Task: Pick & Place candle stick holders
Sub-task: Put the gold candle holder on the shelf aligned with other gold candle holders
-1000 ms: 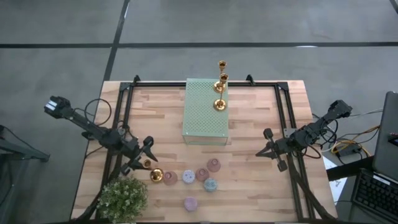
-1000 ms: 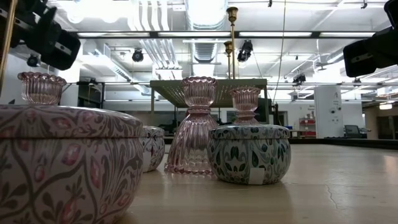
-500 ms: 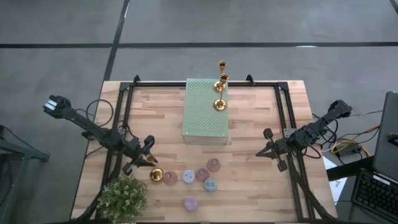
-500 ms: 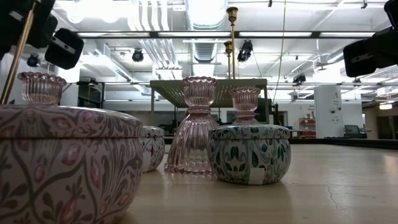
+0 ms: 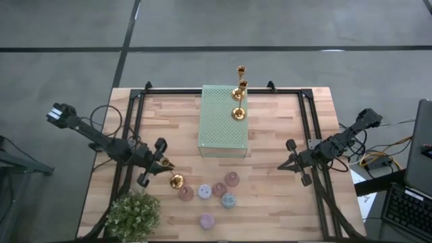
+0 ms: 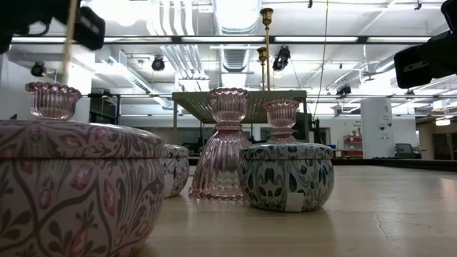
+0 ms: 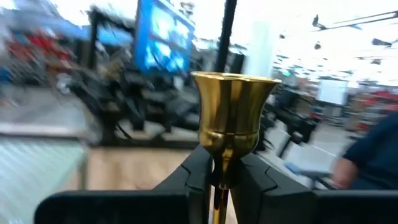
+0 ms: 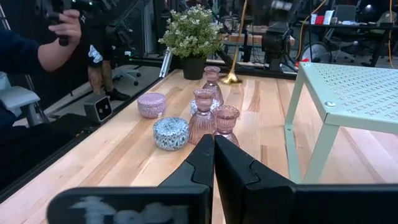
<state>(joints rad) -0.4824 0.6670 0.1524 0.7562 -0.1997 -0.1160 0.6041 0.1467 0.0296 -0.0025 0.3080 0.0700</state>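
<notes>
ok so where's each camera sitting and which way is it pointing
High: overhead, straight down on table; both arms show.
Low: tabletop level, facing pink holders; dark arm parts above.
Left wrist: behind left claw, shut on gold holder.
Right wrist: behind shut right claw, facing plant.
Shared: the gold holder.

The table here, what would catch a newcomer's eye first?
The left gripper near the table's front left is shut on the thin stem of a gold candle holder, tilting it off the wood. Behind it, two more gold holders stand on the pale green perforated block, and pink glass holders cluster with round tins at the front.
</notes>
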